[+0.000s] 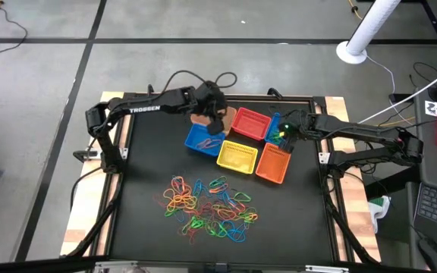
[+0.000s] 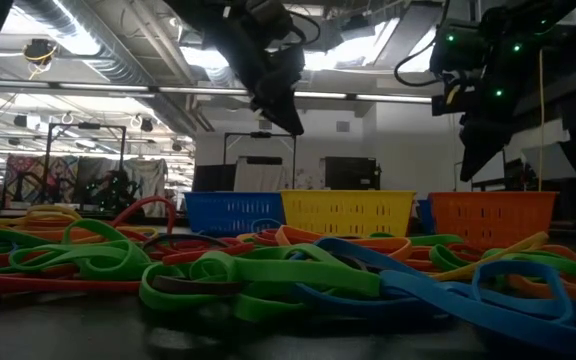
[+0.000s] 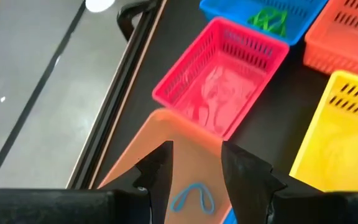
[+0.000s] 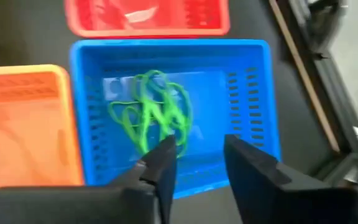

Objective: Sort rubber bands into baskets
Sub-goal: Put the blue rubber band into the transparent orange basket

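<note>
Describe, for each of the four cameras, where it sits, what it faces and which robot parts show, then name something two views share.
High view: overhead, facing down; both arms, six baskets, rubber band pile.
Low view: table height, facing across the pile; both end effectors hang above.
Left wrist view: over the tan-orange basket; left end effector open.
Right wrist view: over a blue basket of green bands; right end effector open.
Shared: both wrist views show the red basket.

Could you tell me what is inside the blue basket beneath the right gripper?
The blue basket holds a tangle of green rubber bands on its floor. The right gripper hangs over it, fingers apart, covering part of the near floor, so anything there cannot be seen.
</note>
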